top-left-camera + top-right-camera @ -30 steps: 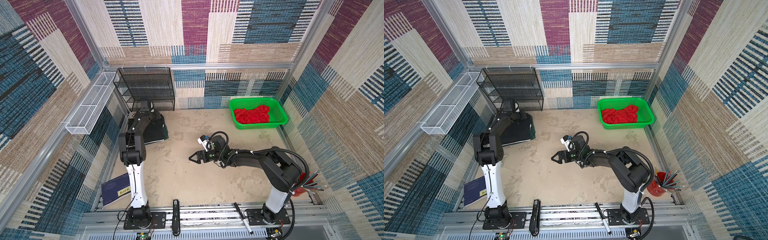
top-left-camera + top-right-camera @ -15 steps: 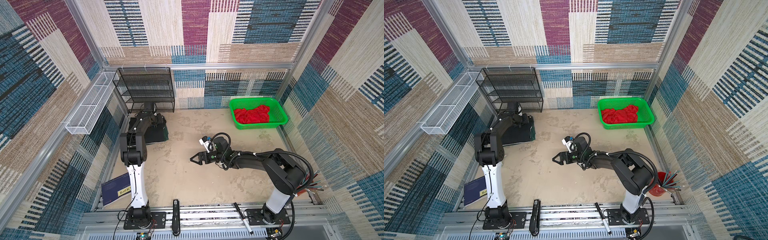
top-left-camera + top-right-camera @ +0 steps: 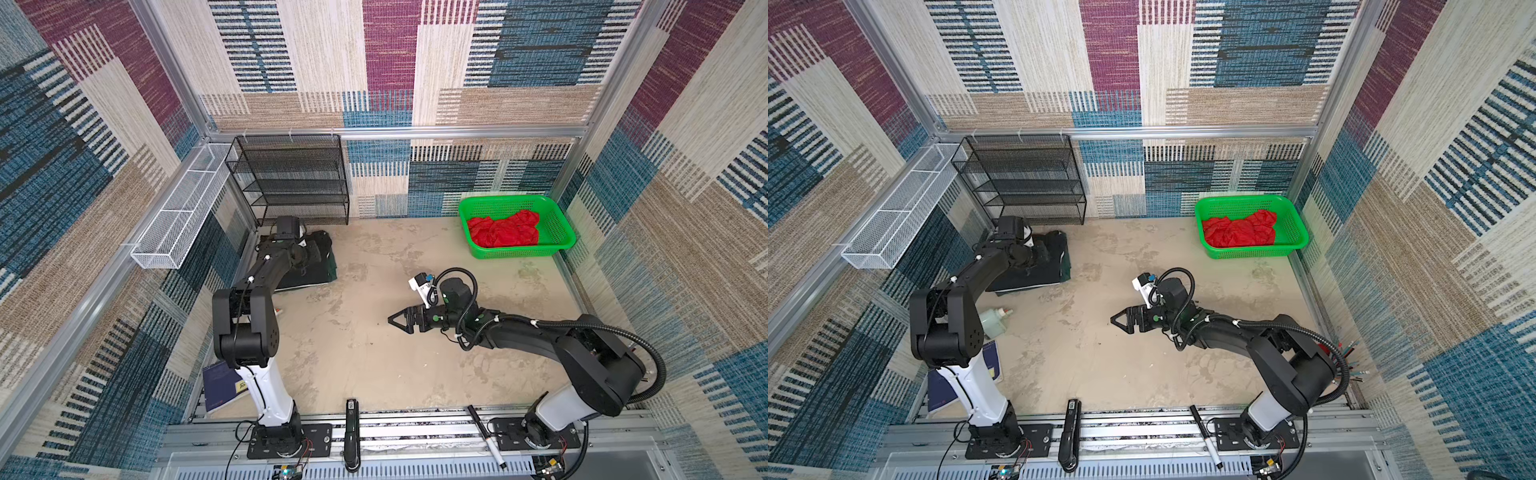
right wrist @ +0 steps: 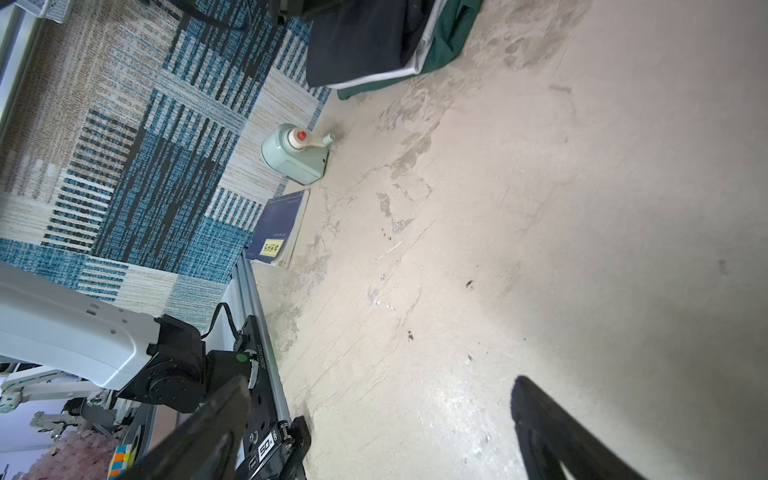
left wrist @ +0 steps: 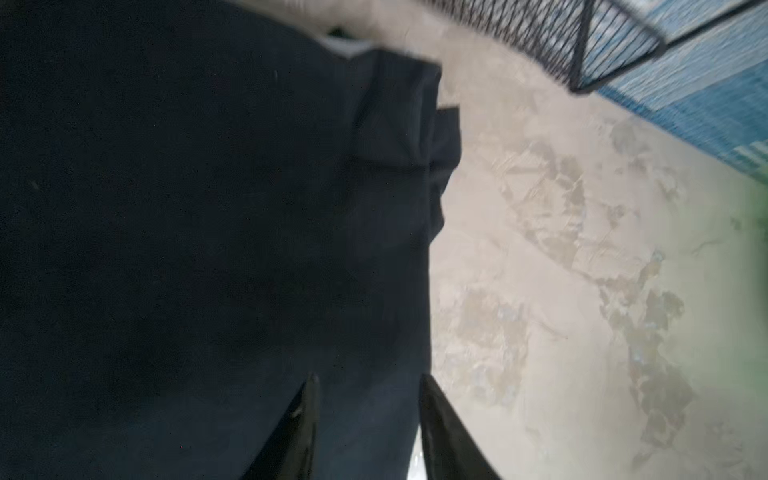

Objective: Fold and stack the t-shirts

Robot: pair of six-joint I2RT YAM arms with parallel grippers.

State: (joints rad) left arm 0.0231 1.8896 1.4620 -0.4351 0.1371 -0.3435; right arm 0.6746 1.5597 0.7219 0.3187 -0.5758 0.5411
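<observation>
A black mesh rack [image 3: 291, 183] stands rear-left, green basket [image 3: 559, 226] rear-right, blue booklet [image 3: 218, 384] front-left.

There're 4 tees (1 black tee [image 4: 357, 41], 1 white tee [image 4: 382, 77], 1 dk green tee [image 4: 446, 37], 1 red tee [image 3: 503, 232]), 2 arms, i.e. left arm [image 3: 245, 316] & right arm [image 3: 523, 334], 1 green basket [image 3: 511, 199], 1 black mesh rack [image 3: 291, 174], 1 white wire tray [image 3: 183, 212], 1 blue booklet [image 3: 220, 384], 1 mint bottle [image 4: 297, 160], 1 marker [image 3: 485, 436], 1 black gadget [image 3: 351, 432].

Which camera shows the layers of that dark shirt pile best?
The right wrist view: the shirt pile shows black over white over dark green edges. Both top views show it small, partly behind the left arm. The left wrist view shows only its blurred black top.
</observation>
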